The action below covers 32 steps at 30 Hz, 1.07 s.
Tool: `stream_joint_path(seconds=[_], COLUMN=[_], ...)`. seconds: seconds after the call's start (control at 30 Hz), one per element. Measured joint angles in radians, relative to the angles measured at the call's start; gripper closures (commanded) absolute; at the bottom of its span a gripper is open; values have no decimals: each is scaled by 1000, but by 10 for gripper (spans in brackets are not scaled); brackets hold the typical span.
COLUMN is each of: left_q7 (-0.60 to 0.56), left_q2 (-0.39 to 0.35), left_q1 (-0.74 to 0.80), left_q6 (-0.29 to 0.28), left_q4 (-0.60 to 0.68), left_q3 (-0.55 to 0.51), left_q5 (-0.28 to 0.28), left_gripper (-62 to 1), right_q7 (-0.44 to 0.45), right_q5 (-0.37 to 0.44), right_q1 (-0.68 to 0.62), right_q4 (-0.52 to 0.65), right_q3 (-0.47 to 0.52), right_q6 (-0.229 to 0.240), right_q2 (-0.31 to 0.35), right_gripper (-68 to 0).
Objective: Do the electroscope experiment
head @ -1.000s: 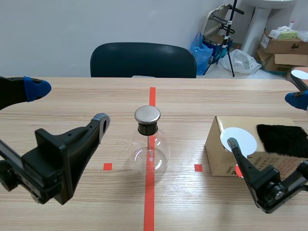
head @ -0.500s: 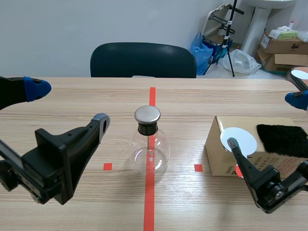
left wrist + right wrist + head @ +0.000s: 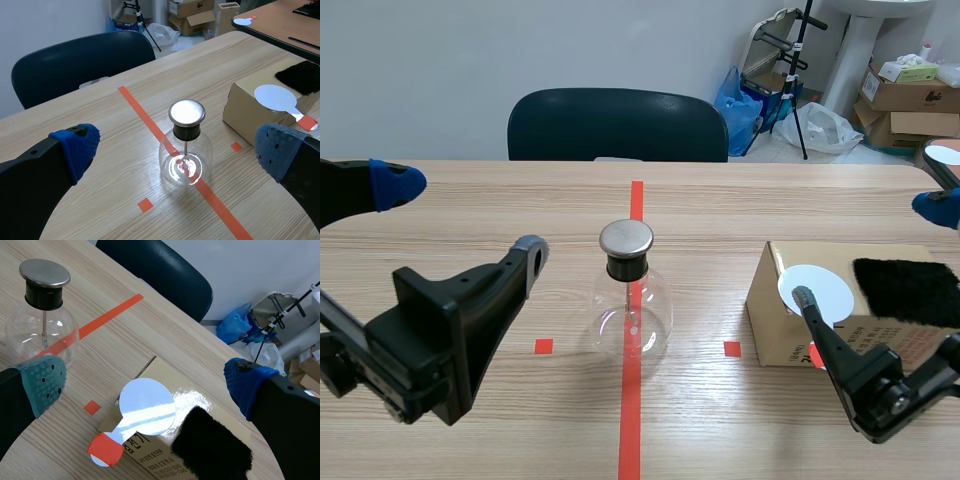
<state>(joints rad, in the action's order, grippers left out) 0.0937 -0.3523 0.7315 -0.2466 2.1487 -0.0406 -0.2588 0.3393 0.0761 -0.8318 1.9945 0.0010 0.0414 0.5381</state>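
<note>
Electroscope (image 3: 631, 300) (metal-capped) near box (image 3: 772, 325)

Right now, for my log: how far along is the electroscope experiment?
Done: nothing; disc and fur lie on the box, flask stands apart. In hand: nothing; left fingers and right fingers are open. Remaining: everything, probably starting with picking up disc or fur.

In the scene view we lose the right end of the black fur cloth (image 3: 908, 290) past the picture's edge, and a finger of the right claw (image 3: 870, 250) covers the white disc (image 3: 830, 285) at its handle and the cardboard box (image 3: 770, 318) at its near corner. Inside the glass flask (image 3: 632, 320) we see a thin rod, but its lower end is too small to make out. Of the chair (image 3: 617, 125), only the back shows above the worktop (image 3: 470, 200).
</note>
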Motion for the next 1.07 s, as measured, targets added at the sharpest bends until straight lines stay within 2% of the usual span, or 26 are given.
stream_joint_path(seconds=[1.07], left_q7=[0], left_q2=[0], left_q1=[0], left_q6=[0], left_q4=[0], left_q3=[0], left_q5=[0], left_gripper=[-623], right_q7=[0], right_q5=[0], right_q1=[0], right_q4=[0], right_q3=[0], right_q6=[-11], right_q2=[0], right_gripper=[-679])
